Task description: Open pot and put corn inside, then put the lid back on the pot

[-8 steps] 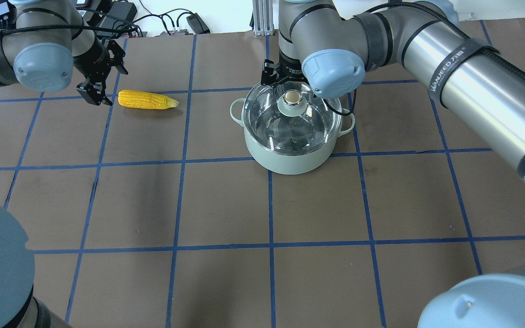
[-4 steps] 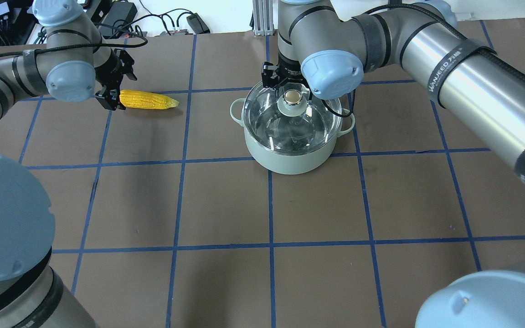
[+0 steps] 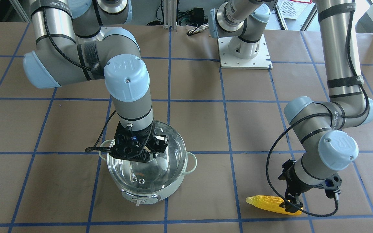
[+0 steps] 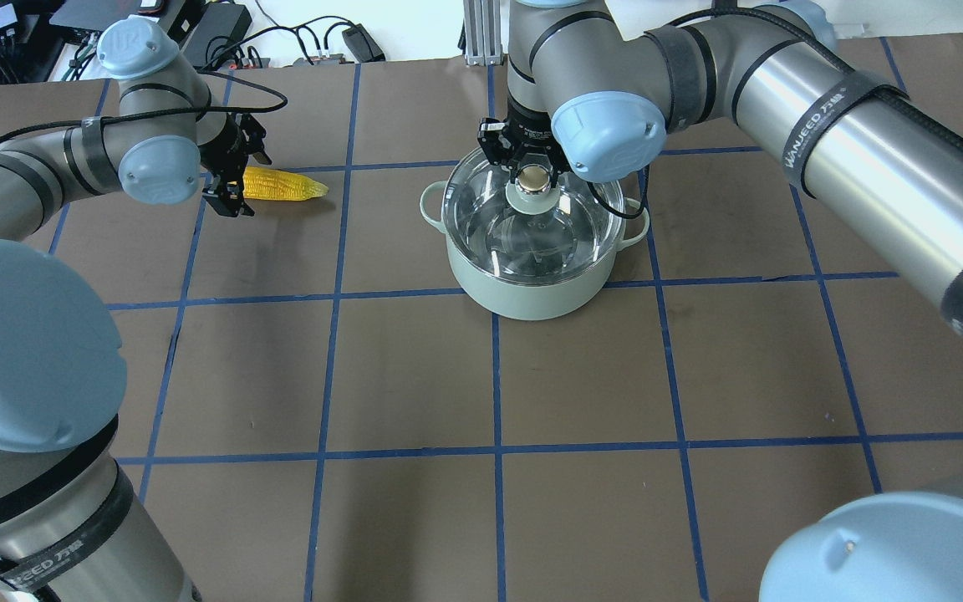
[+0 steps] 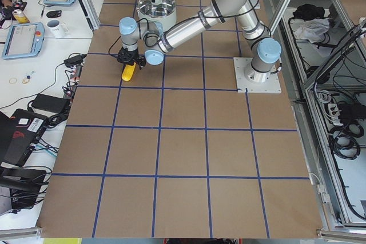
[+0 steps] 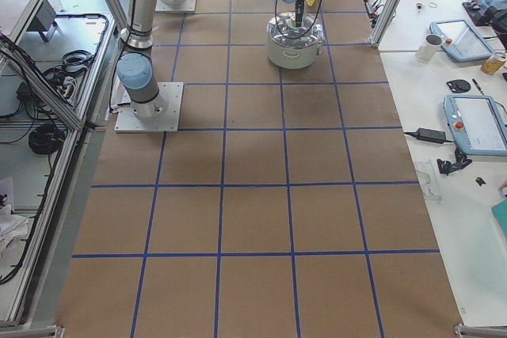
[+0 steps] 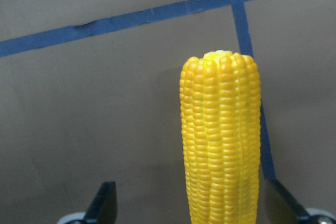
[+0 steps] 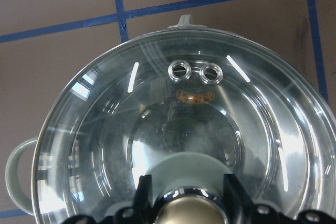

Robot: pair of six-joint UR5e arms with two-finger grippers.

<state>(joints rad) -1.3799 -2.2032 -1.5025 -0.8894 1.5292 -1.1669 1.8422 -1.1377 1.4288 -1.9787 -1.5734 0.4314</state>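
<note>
The mint-green pot [image 4: 532, 297] stands mid-table with the clear glass lid [image 4: 490, 226] on it. My right gripper [image 4: 532, 160] is down at the lid's knob [image 4: 534, 177]. In the right wrist view its fingers [image 8: 144, 190] stand on either side of the knob, and the gripper [image 8: 186, 198] is closed on it. The yellow corn [image 4: 289, 186] lies on the table to the pot's left, pointed tip toward the pot. My left gripper [image 4: 239, 180] is open and straddles the corn's blunt end. In the left wrist view the corn [image 7: 220, 140] lies between the fingers [image 7: 102, 205], nearer the right one.
Cables and power bricks [image 4: 222, 25] and an aluminium post [image 4: 477, 33] lie past the table's far edge. An arm's base plate [image 3: 243, 48] is bolted at the robot's side. Blue tape lines grid the brown table [image 4: 415, 376]. The pot's dial [image 3: 138, 202] faces the operators' side.
My left gripper has moved right from beside the corn and now straddles its blunt end. My right gripper has closed in onto the lid's knob. The corn and the lid have not moved.
</note>
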